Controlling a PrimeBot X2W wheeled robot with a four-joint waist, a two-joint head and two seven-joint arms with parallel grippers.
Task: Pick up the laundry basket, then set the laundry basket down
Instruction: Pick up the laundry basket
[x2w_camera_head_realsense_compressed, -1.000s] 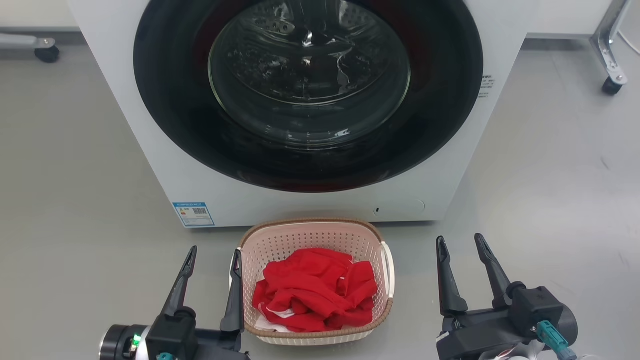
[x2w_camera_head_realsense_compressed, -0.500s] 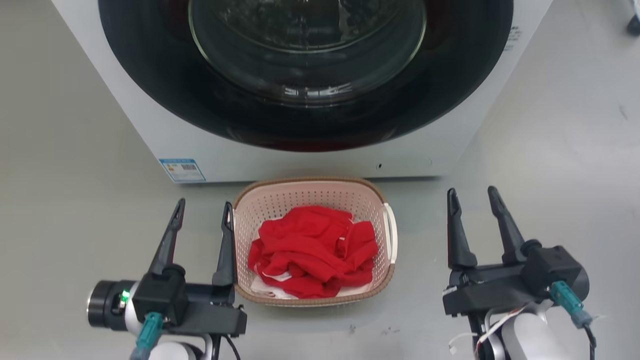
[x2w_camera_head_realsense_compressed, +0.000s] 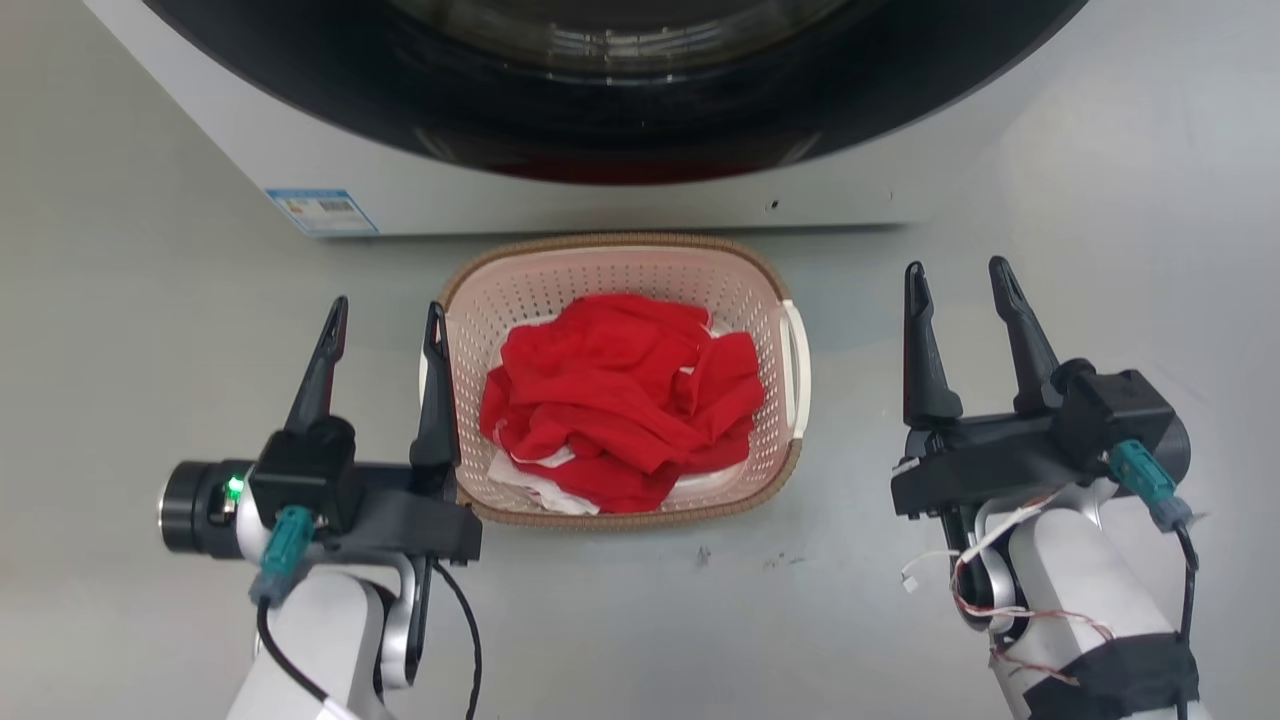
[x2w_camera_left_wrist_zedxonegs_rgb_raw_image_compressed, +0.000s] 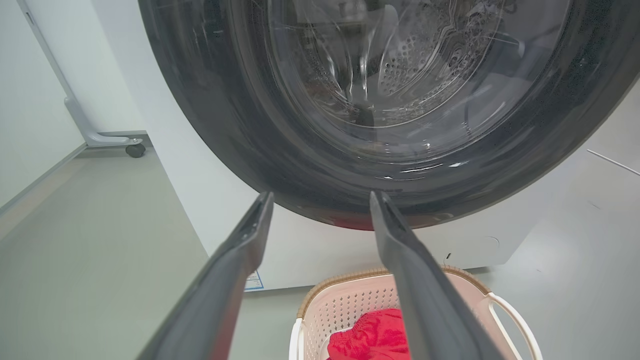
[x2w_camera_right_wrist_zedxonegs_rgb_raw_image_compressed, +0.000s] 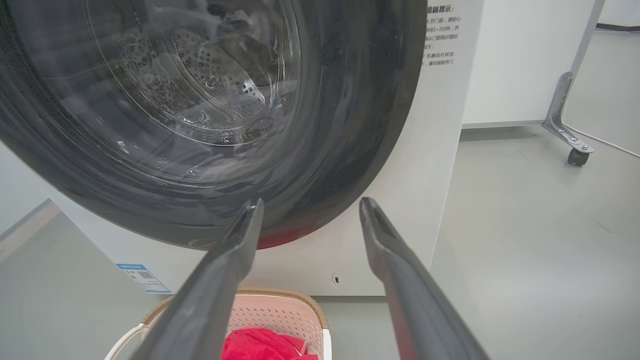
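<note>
Left pincer (x2w_camera_head_realsense_compressed: 388, 304), right pincer (x2w_camera_head_realsense_compressed: 955, 265) gape empty; left partly hides one side of laundry basket (x2w_camera_head_realsense_compressed: 600, 241).

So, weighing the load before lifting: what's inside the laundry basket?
A crumpled red cloth sits in the laundry basket, with white fabric peeking out beneath. The basket's bottom and anything deeper are covered.
</note>
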